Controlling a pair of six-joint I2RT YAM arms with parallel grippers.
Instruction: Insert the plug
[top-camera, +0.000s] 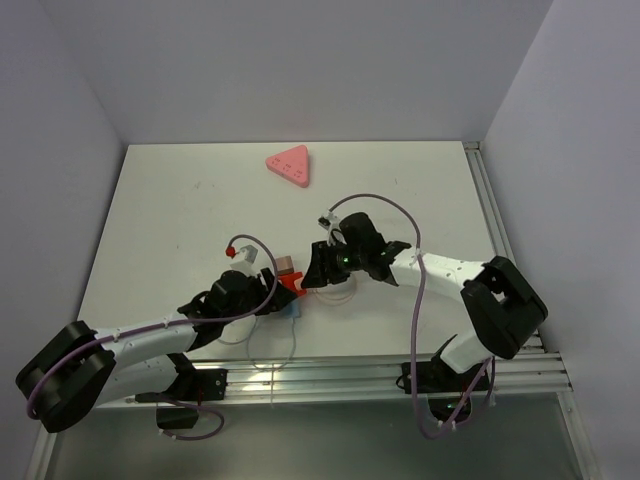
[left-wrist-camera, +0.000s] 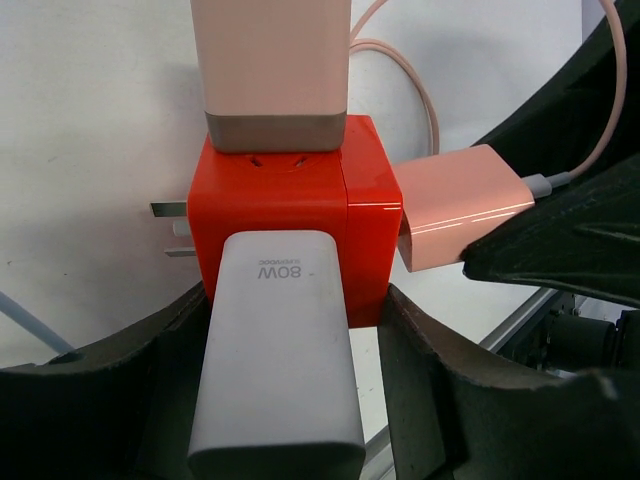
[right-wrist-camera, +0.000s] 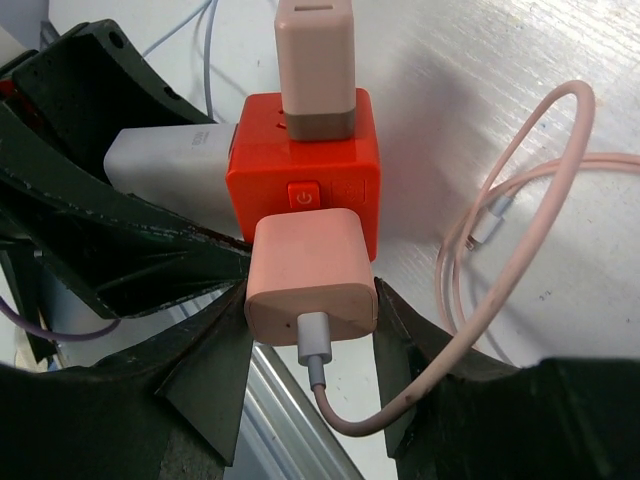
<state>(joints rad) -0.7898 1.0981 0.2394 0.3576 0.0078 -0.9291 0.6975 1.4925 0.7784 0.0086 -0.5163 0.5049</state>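
Now my left gripper (left-wrist-camera: 290, 300) holds the red cube (left-wrist-camera: 270, 200) tight. My right gripper (right-wrist-camera: 310, 300) squeezes the pink plug (right-wrist-camera: 312, 265), which touches the cube's side, a bit tilted. I think it needs one last push

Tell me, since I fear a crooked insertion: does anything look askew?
Yes. The pink charger in the right gripper sits tilted against the red socket cube, not square to its side face.

Top camera overhead, far; wrist cameras close, sharing red cube (left-wrist-camera: 270, 190).
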